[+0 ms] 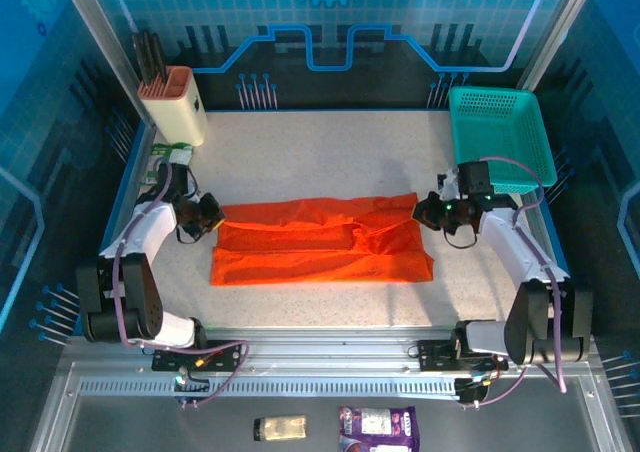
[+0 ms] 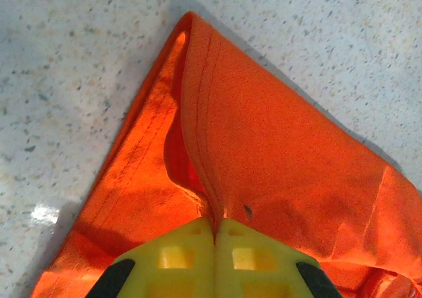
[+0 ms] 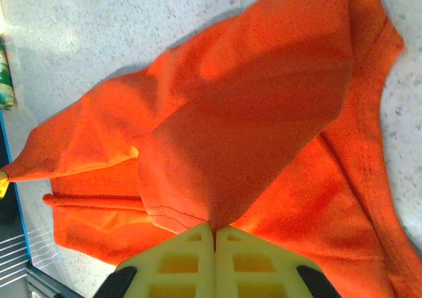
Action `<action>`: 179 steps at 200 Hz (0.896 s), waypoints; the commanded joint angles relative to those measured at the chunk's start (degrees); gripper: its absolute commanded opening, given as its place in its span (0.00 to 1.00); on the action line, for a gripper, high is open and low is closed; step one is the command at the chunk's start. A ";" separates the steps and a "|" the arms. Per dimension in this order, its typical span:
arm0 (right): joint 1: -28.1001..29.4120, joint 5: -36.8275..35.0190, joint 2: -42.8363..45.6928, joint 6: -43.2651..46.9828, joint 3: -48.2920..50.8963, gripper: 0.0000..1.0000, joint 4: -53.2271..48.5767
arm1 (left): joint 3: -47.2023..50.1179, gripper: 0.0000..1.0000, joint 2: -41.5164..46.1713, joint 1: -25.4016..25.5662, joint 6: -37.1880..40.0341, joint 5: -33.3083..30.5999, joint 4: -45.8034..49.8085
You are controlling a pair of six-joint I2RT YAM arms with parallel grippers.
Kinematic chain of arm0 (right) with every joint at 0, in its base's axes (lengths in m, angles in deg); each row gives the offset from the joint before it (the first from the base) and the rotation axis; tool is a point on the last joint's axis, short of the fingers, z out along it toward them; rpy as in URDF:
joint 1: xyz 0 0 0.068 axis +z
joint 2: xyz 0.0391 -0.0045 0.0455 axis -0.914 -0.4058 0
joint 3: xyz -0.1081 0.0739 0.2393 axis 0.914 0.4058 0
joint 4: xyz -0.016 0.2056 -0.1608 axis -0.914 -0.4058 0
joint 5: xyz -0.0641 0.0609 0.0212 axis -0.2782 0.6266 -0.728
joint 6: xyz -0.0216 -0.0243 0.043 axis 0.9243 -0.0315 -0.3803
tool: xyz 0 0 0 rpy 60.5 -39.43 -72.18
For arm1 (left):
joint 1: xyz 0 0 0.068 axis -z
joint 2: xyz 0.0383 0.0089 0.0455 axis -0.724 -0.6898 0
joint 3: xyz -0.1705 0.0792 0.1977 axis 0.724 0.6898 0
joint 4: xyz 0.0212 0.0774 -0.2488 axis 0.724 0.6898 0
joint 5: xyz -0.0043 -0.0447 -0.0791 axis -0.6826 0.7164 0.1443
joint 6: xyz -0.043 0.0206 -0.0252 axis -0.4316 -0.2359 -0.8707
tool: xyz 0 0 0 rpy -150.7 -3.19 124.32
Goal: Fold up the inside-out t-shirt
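At both ends of the soft, floppy bright orange t-shirt (image 1: 320, 254), left gripper (image 2: 214, 224) and right gripper (image 3: 215, 231) pinch its corners.

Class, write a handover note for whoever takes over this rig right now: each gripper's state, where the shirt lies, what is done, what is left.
Left gripper: shut on the orange t-shirt, pinching its left end.
Right gripper: shut on the shirt's right end.
Shirt: a wide flat band across the middle of the table, apart from the teal basket.
Done: it looks folded lengthwise.
To do: probably release.
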 commanded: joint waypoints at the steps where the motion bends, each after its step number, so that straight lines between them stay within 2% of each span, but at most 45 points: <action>1: -0.63 -0.91 3.25 0.26 2.93 0.00 -2.68 | 2.01 0.00 2.48 -0.99 1.05 -1.59 1.38; 67: -0.62 -1.62 8.60 0.65 6.68 0.00 -6.53 | 4.37 0.00 6.47 -1.88 0.57 -3.43 3.39; 135: -0.67 -2.21 7.45 0.77 11.83 0.00 -5.17 | 11.04 0.00 6.87 -1.89 -1.24 -1.53 0.72; 158: -0.59 -2.39 6.78 0.52 12.84 0.00 -5.28 | 11.90 0.13 7.51 -1.86 -1.65 -2.17 0.97; 179: -0.62 -4.47 7.29 1.07 11.98 0.24 -7.84 | 10.69 0.22 8.71 -1.89 -1.54 -3.25 2.39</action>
